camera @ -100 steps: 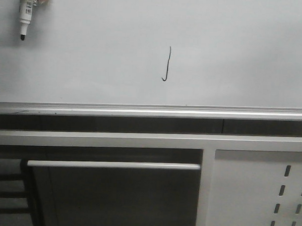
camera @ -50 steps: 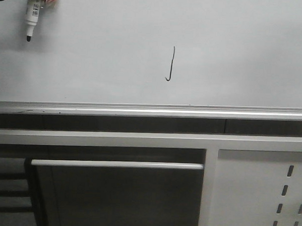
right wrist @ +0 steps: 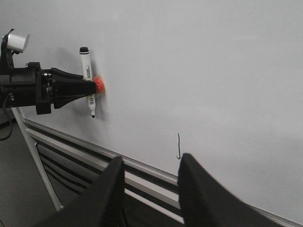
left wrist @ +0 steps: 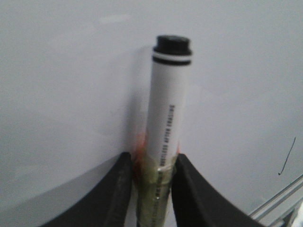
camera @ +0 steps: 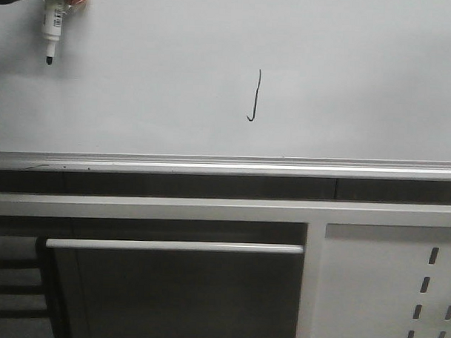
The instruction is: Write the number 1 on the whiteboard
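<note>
Marker (camera: 53, 26) shifted slightly right, left claw (right wrist: 87, 88) clenched on it (tip down), number 1 (camera: 255, 96) upright, right claw (right wrist: 150, 189) released.

You get soft, even, dim-grey light across the whiteboard (camera: 347, 77), with no hard glare. The marker (left wrist: 166, 109) looks blurred up close and throws a faint shadow beside itself.

Whiteboard (camera: 347, 84) pale, glossy; number 1 (camera: 255, 96) drawn mid-board, above silver rail (camera: 225, 166).

Front view square-on, wrist views oblique, all sharing whiteboard (camera: 348, 62)
</note>
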